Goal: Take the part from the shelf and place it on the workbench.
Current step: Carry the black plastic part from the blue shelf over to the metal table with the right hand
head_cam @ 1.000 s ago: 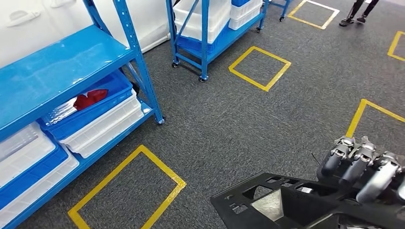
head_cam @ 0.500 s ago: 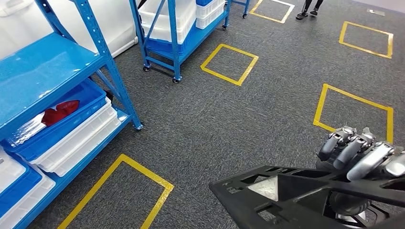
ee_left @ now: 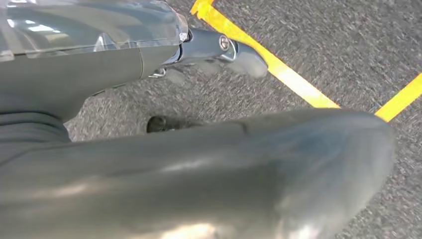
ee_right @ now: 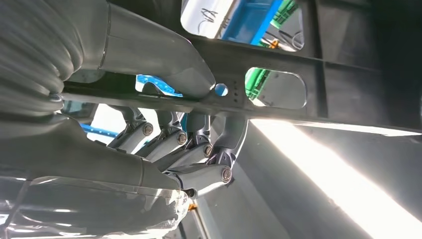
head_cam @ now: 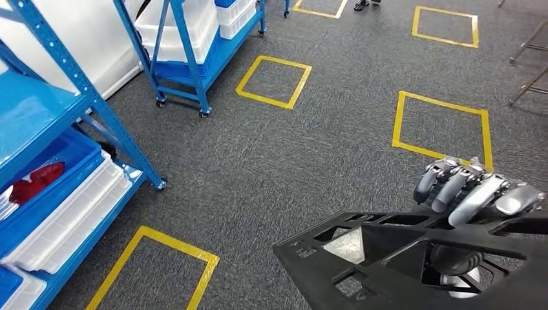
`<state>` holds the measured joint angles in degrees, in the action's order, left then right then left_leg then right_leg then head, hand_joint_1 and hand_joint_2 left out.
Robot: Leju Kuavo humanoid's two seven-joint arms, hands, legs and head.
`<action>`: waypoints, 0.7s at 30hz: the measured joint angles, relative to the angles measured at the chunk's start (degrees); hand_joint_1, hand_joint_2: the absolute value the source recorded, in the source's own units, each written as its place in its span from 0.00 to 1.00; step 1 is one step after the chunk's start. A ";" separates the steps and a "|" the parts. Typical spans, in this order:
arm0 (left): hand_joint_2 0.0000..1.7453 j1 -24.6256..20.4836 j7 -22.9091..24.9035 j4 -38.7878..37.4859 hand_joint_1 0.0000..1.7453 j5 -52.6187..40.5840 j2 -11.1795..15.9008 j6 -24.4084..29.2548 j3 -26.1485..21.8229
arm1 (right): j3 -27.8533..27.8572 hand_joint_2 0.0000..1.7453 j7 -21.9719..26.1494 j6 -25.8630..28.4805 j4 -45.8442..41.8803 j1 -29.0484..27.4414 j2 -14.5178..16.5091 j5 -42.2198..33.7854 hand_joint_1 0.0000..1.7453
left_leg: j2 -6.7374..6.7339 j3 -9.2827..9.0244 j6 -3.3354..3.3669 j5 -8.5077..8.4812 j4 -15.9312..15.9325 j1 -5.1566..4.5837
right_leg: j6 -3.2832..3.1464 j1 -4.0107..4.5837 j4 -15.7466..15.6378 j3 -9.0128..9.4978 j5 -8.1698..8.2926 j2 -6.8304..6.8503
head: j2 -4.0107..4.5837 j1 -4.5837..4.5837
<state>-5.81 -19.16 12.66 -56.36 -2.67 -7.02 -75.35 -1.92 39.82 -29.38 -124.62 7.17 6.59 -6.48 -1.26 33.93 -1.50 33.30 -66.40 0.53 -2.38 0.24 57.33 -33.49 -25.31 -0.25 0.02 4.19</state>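
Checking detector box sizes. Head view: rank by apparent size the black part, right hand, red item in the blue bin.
1. Black part, largest, though nearest the camera and cut off by the frame.
2. Right hand.
3. Red item, smallest, partly hidden by the bin.

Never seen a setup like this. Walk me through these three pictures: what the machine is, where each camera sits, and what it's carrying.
This is a two-legged humanoid robot with two silver arms ending in many-fingered hands. The head view looks down from high on its body at a grey carpeted floor marked with yellow tape squares, with blue shelving holding blue and white bins on its left. The right hand grips a black part, a flat frame with cut-out openings, carried in front of the body. The right wrist view, from a camera behind that hand, shows its fingers wrapped around a bar of the part. The left wrist view shows the left hand hanging over the carpet, holding nothing that I can see; its fingers are too hidden to judge.
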 joint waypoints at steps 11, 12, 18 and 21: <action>0.00 0.32 0.06 -0.02 0.00 0.52 -0.73 0.52 -0.32 | -2.68 1.00 0.00 0.72 4.20 1.97 -1.04 -1.35 1.00 | 4.45 -2.10 1.37 -6.55 8.48 0.33 | 1.92 -0.34 1.01 -0.77 -0.05 -7.21 | 0.00 0.00; 0.00 0.23 0.07 -0.02 0.00 0.62 -0.85 0.56 -0.43 | -2.69 1.00 0.01 0.79 4.35 2.03 -1.21 -1.50 1.00 | 3.81 -2.19 1.79 -6.75 8.75 0.35 | 2.22 -0.31 1.40 -1.02 -0.31 -6.56 | 0.00 -0.01; 0.00 0.67 0.29 -0.02 0.00 1.19 -1.05 0.96 -1.11 | -2.74 1.00 0.01 0.90 5.55 2.46 -1.61 -2.68 1.00 | -0.64 -2.31 2.85 -6.88 9.29 -0.02 | 3.21 -0.56 17.37 -9.09 -7.15 -0.27 | 0.00 -0.01; 0.00 0.53 0.29 -0.02 0.00 1.27 -1.07 0.97 -1.31 | -2.74 1.00 0.01 1.09 6.04 2.46 -1.60 -2.99 1.00 | -2.51 -2.64 2.62 -6.58 9.28 -0.10 | 2.91 -0.49 8.48 -4.46 -2.35 1.53 | 0.00 -0.01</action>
<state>-5.27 -18.87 12.63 -55.08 -3.74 -6.05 -76.66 -4.66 39.82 -28.29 -118.58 9.63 4.99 -9.46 -3.77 31.29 1.13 26.72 -57.13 0.42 0.53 -0.25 65.81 -37.94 -27.67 1.28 0.02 4.17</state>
